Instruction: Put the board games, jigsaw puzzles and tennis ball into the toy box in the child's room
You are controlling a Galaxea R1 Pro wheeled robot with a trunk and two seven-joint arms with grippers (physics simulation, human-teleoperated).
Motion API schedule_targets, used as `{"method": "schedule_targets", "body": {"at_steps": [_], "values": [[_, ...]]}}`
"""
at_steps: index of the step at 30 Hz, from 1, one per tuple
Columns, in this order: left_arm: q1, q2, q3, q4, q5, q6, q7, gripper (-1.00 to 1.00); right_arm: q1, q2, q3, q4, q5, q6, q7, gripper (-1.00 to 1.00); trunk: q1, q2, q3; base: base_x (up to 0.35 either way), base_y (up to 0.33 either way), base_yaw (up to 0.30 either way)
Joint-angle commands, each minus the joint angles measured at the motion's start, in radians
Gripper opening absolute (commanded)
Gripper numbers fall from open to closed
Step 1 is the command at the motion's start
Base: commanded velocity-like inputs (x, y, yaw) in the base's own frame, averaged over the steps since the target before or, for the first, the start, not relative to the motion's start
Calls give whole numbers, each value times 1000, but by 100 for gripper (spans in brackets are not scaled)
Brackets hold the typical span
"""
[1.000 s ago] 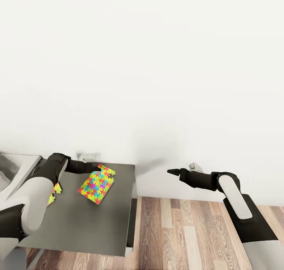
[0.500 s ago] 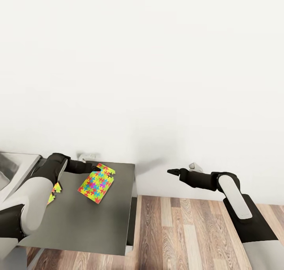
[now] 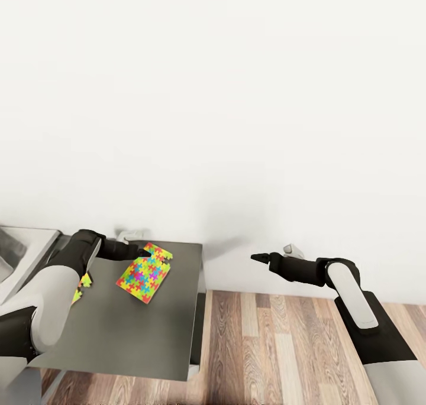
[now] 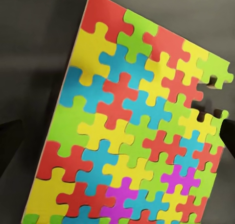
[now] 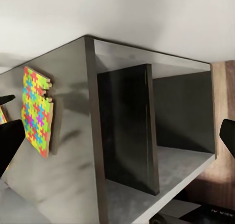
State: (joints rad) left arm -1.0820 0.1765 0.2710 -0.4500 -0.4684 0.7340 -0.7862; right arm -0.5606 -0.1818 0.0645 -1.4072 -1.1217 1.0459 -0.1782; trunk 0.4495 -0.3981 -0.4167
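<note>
The long bench (image 3: 136, 328) with its dark grey top stands against a plain white wall (image 3: 236, 97), and a light-rimmed open box shows at the far left of the head view. On the dark top a thin flat jigsaw puzzle sheet of interlocking yellow, red, blue and green pieces (image 3: 144, 272) sits tilted, its notched corner toward the wall; in the right wrist view the same sheet (image 5: 36, 109) appears raised at one edge, casting a shadow on the dark surface. The left tool (image 3: 144, 252) is at the puzzle's wall-side edge, just at the notched corner, and its dark fingers are wide open over the puzzle, not closed on it; the left wrist view shows the puzzle (image 4: 137, 131) close up across the dark bench top. A second multicoloured puzzle sheet (image 3: 81, 288) lies on the bench further left, mostly hidden behind the white and black left arm. The right tool (image 3: 255, 256) hangs in the air off the bench's end, well apart from the bench, above a brown wood-plank floor (image 3: 284, 346), its dark fingers wide open with nothing between them. The right wrist view shows open dark compartments under the bench's end.
</note>
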Motion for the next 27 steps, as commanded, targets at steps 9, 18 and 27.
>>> {"method": "schedule_targets", "body": {"at_steps": [9,18,27], "values": [[-1,-2,8,-1,-10,5,-8,100,-1,-2,1,-1,-10,1,-10,100,1,-2,-16,0,0,0],[-1,2,8,-1,-10,5,-8,100,-1,-2,1,-1,-10,1,-10,100,1,-2,-31,0,0,0],[0,11,9,0,-10,-14,-13,100,-1,-2,1,-1,-10,1,-10,100,1,-2,-40,0,0,0]]}}
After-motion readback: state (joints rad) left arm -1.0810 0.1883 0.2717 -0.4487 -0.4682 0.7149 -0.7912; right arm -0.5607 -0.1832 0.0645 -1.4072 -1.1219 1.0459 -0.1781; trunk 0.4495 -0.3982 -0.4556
